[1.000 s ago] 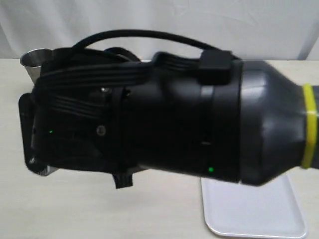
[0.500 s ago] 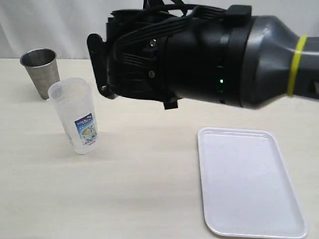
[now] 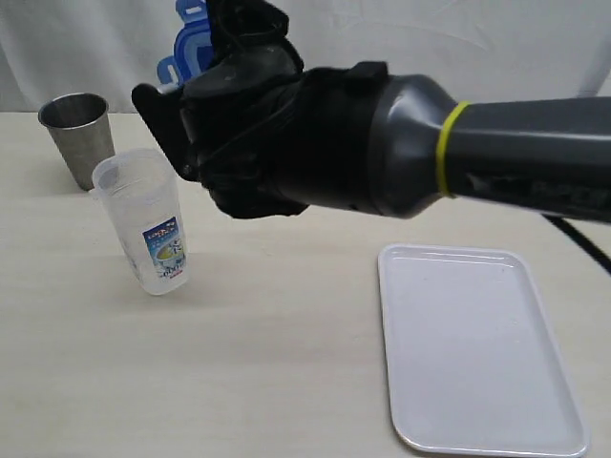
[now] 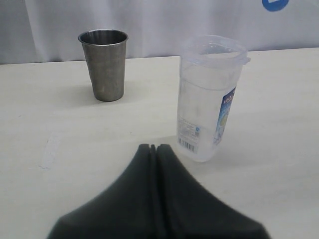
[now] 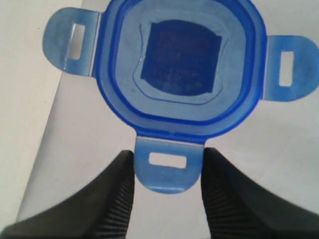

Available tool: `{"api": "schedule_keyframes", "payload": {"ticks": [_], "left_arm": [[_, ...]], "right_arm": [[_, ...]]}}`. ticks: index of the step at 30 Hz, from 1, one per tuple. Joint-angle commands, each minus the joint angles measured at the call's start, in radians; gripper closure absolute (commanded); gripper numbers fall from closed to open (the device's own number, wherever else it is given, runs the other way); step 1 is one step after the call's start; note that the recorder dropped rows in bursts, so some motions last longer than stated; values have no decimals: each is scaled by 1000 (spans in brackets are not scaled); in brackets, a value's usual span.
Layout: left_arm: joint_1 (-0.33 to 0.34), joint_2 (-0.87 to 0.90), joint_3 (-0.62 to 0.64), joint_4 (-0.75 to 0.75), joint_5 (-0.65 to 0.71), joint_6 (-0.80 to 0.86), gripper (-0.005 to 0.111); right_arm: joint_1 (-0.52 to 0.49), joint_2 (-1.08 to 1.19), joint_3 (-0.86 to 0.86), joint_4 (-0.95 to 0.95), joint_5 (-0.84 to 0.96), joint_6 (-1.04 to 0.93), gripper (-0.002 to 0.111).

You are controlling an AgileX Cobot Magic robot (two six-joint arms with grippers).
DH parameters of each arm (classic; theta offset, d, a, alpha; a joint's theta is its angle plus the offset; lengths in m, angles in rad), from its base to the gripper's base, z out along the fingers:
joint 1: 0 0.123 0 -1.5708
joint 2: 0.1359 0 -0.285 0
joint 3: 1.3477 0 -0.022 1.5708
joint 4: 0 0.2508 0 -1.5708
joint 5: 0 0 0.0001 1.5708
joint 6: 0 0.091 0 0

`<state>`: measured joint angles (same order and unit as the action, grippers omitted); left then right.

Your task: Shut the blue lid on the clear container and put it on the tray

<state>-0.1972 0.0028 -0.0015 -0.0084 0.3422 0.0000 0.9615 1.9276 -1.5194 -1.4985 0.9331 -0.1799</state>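
Right pincer (image 5: 168,157) grips the lid (image 5: 182,64) in the air: its two ribbed fingers (image 5: 119,194) stand partly apart on either side of one snap flap, and the wrist view looks at the underside of the lid, with two more flaps spread out at its sides. In the exterior view the lid (image 3: 191,38) shows only as a blue edge at the upper left of the frame, peeking out from behind the bulky right arm (image 3: 401,153), which reaches in from the right edge across the middle and hides the pincer itself. Below and left of that arm the container (image 3: 143,219) stands upright and uncovered on the tabletop (image 3: 267,363), at the left of the frame, its printed label facing the camera. The cup (image 3: 76,134) stands near it, farther back and to the left, the two apart. The tray (image 3: 477,353) lies flat at the lower right, well apart from the container, with nothing on it. Left pincer (image 4: 154,148) has its jaws pressed together on nothing and sits low over the tabletop; its wrist view shows the container (image 4: 209,99) just beyond the tips and the cup (image 4: 104,64) farther off.
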Motion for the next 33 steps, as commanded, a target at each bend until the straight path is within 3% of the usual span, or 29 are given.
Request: {"api": "schedule_keyframes", "payload": {"ticks": [1, 14, 33], "left_arm": [[5, -3, 1, -3, -11, 0, 107], [5, -3, 1, -3, -11, 0, 107], [5, -3, 1, -3, -11, 0, 107]], "right_arm": [[4, 66, -4, -137, 39, -4, 104], [118, 154, -4, -246, 11, 12, 104], [135, 154, -2, -246, 56, -48, 104]]}}
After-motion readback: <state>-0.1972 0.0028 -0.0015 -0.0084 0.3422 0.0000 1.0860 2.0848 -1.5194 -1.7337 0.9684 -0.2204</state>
